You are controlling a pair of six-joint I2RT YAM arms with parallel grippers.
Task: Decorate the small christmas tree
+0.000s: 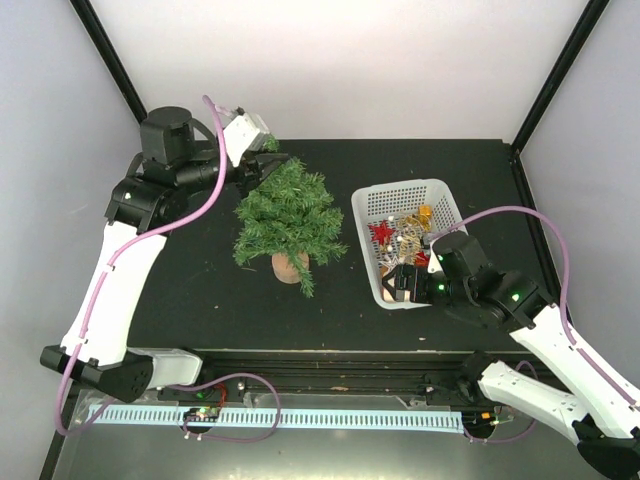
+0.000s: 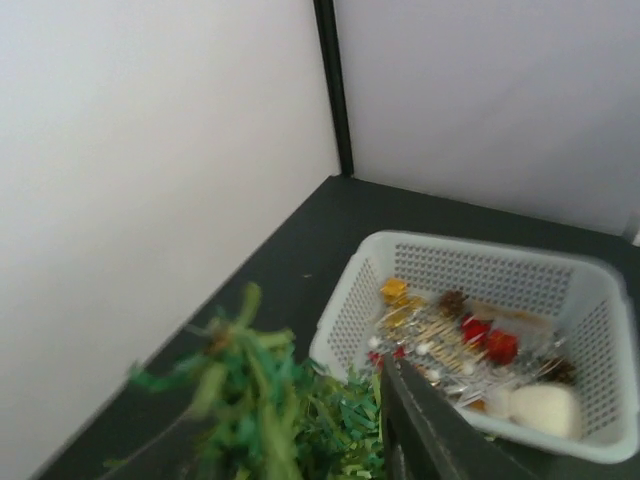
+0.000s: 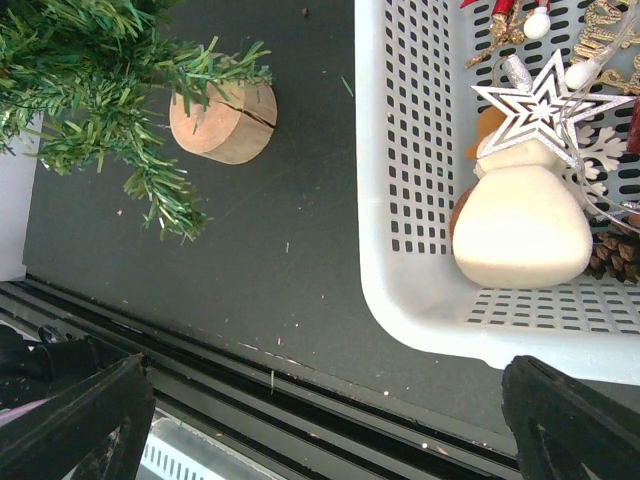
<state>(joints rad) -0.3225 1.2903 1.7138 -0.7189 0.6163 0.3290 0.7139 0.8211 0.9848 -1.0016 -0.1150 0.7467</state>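
The small christmas tree [image 1: 285, 212] stands upright on its tan wooden base [image 1: 290, 267] left of a white basket [image 1: 400, 188]. My left gripper [image 1: 272, 164] is at the tree's top. In the left wrist view, blurred green branch tips [image 2: 250, 400] lie between its parted fingers [image 2: 430, 430], which do not pinch them. My right gripper [image 3: 330, 430] is open wide and holds nothing. It hovers over the basket's near left part [image 3: 400, 300]. The tree's base [image 3: 222, 120] also shows in the right wrist view.
The basket [image 2: 480, 245] holds several ornaments. Among them are a silver star [image 3: 540, 100], a cream rounded figure [image 3: 520, 225], red and gold pieces [image 1: 400, 232] and a pine cone [image 3: 615, 255]. White walls and black frame posts [image 2: 330, 90] enclose the table.
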